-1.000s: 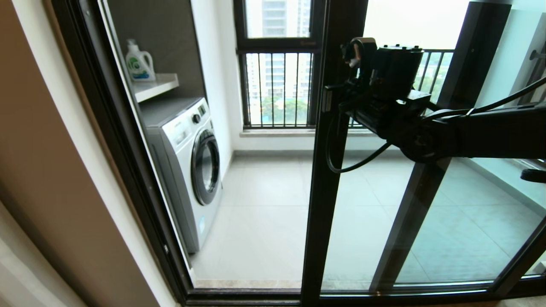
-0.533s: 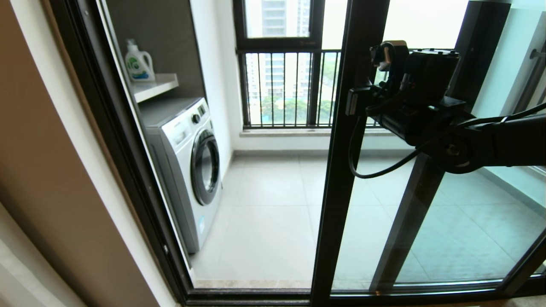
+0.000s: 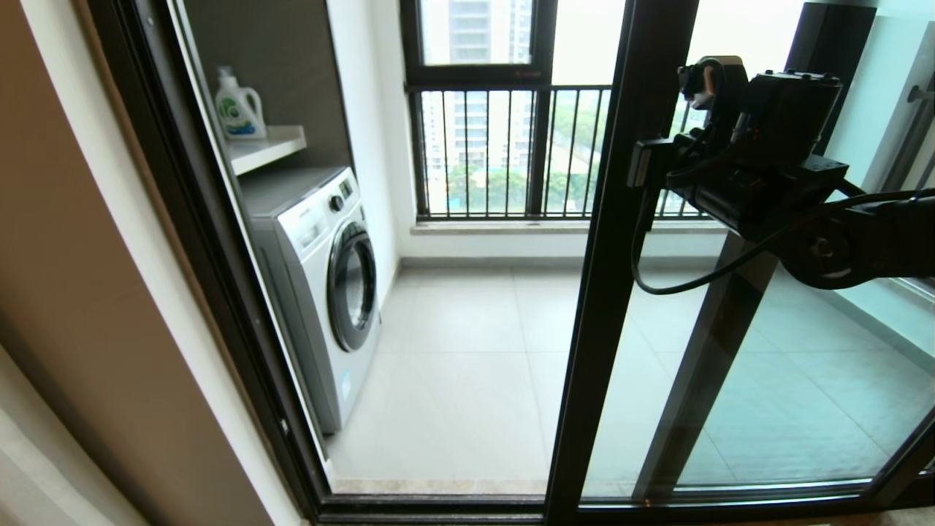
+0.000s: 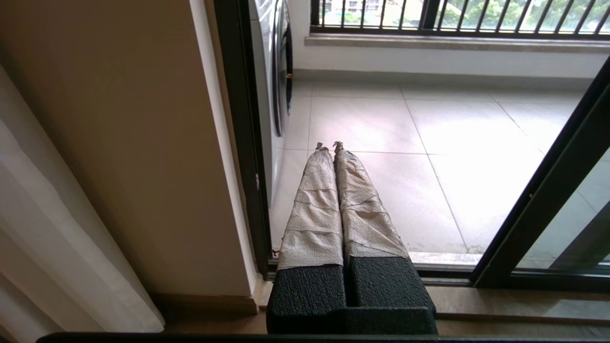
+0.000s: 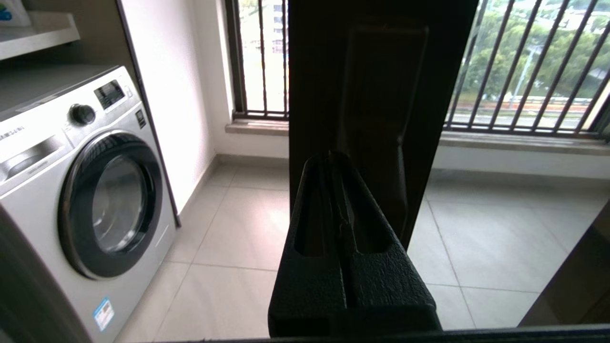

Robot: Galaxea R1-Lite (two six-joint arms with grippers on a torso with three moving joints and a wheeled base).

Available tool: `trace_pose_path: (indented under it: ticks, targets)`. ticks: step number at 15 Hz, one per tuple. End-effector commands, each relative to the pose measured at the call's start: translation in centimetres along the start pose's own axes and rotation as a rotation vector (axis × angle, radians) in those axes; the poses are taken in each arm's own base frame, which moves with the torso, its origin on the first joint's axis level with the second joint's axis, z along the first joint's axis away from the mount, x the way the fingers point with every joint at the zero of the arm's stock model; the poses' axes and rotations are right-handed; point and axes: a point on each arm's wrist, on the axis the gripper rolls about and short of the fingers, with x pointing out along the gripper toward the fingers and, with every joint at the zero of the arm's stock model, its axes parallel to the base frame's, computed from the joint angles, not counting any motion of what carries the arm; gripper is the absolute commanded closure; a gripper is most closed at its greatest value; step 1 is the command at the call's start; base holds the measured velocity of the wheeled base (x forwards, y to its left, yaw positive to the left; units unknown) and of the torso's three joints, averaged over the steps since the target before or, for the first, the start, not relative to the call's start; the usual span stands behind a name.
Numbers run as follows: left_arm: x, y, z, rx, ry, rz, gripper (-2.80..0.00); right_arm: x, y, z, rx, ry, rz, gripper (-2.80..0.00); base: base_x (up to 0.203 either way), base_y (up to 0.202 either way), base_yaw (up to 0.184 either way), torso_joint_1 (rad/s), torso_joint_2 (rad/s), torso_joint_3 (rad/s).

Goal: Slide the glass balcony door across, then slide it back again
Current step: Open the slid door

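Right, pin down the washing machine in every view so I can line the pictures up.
Head view: washing machine stands at the left, under the shelf, just inside the doorway.
Left wrist view: only a thin front edge of it shows, beside the dark door jamb, beyond the left gripper.
Right wrist view: it fills the left side.
Shared landmark: the railing bars of the window.
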Motion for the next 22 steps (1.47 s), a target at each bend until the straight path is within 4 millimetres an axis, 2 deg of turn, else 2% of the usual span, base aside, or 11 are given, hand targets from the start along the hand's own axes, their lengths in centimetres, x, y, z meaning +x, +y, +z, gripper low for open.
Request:
trace_pose_path:
  ticks: [1,6,9,11,13,15,16,19,20,22]
  targets:
    - [0.0,0.0,0.0,-0.001,0.002,0.001,0.00,-0.2,-1.9,0.2,-0.006,-0.004,-0.029,0.00,0.000,0.000,0.000,0.000,0.00,0.000]
    - [0.0,0.0,0.0,-0.001,0.001,0.001,0.00,-0.2,-5.3,0.0,-0.018,0.003,-0.073,0.00,0.000,0.000,0.000,0.000,0.00,0.000]
    - [0.0,0.0,0.0,-0.001,0.002,0.001,0.00,-1.0,-5.8,0.5,-0.019,-0.009,-0.066,0.00,0.000,0.000,0.000,0.000,0.00,0.000]
    - [0.0,0.0,0.0,-0.001,0.002,0.001,0.00,-1.8,-5.5,2.2,-0.010,-0.097,-0.064,0.00,0.000,0.000,0.000,0.000,0.00,0.000]
    - [0.0,0.0,0.0,-0.001,0.001,0.001,0.00,-2.7,-4.1,3.6,0.006,-0.172,-0.022,0.00,0.000,0.000,0.000,0.000,0.00,0.000]
    - [0.0,0.0,0.0,-0.001,0.001,0.001,0.00,-3.2,-2.1,4.0,0.020,-0.183,0.037,0.00,0.000,0.000,0.000,0.000,0.00,0.000]
    - [0.0,0.0,0.0,-0.001,0.001,0.001,0.00,-3.1,-1.1,3.7,0.024,-0.174,0.066,0.00,0.000,0.000,0.000,0.000,0.00,0.000]
    - [0.0,0.0,0.0,-0.001,0.001,0.001,0.00,-1.5,0.6,1.0,0.019,-0.104,0.102,0.00,0.000,0.000,0.000,0.000,0.00,0.000]
    - [0.0,0.0,0.0,-0.001,0.002,0.001,0.00,-0.9,0.8,0.0,0.015,-0.082,0.097,0.00,0.000,0.000,0.000,0.000,0.00,0.000]
    - [0.0,0.0,0.0,-0.001,0.002,0.001,0.00,-0.1,-0.3,-1.3,0.005,-0.048,0.059,0.00,0.000,0.000,0.000,0.000,0.00,0.000]
